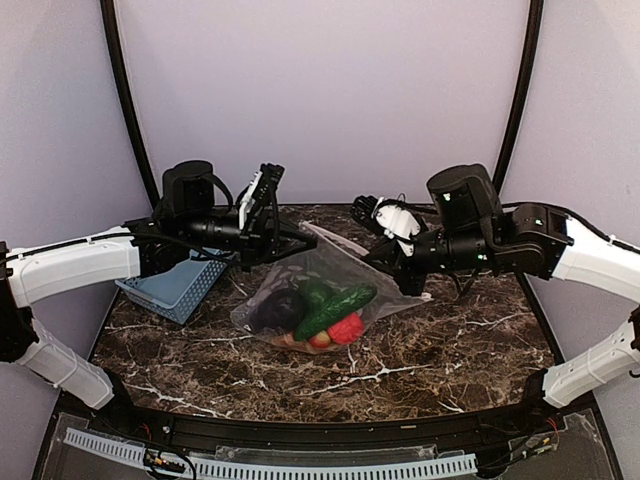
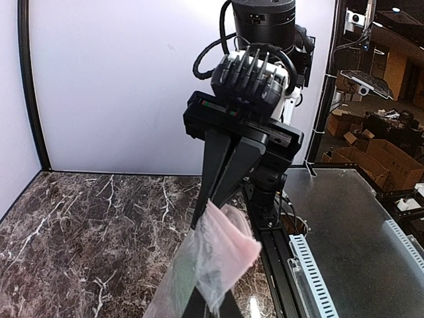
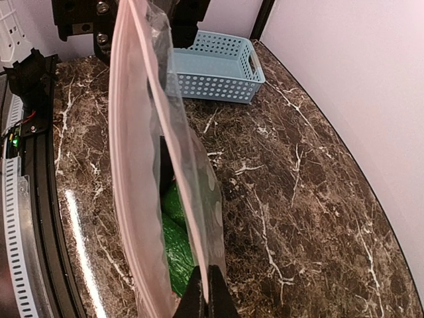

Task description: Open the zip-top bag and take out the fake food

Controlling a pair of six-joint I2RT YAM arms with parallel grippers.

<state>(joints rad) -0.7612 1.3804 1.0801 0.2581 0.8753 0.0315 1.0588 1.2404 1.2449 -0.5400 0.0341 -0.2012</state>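
The clear zip-top bag (image 1: 335, 262) hangs between both grippers over the middle of the marble table, its bottom resting on the table. Inside lies the fake food: a dark eggplant (image 1: 278, 308), a green cucumber (image 1: 335, 308) and a red piece (image 1: 347, 328). My left gripper (image 1: 298, 243) is shut on the bag's left top edge (image 2: 225, 245), its fingers (image 2: 192, 308) at the bottom of its view. My right gripper (image 3: 209, 275) is shut on one pink-edged lip (image 3: 192, 199). The two lips stand slightly apart, with green food (image 3: 173, 238) showing between them.
A blue lattice basket (image 1: 175, 285) sits at the left, behind the left arm, and shows beyond the bag in the right wrist view (image 3: 215, 69). The right gripper (image 2: 212, 197) faces the left wrist camera. A black rail (image 3: 40, 199) runs along the table's near edge.
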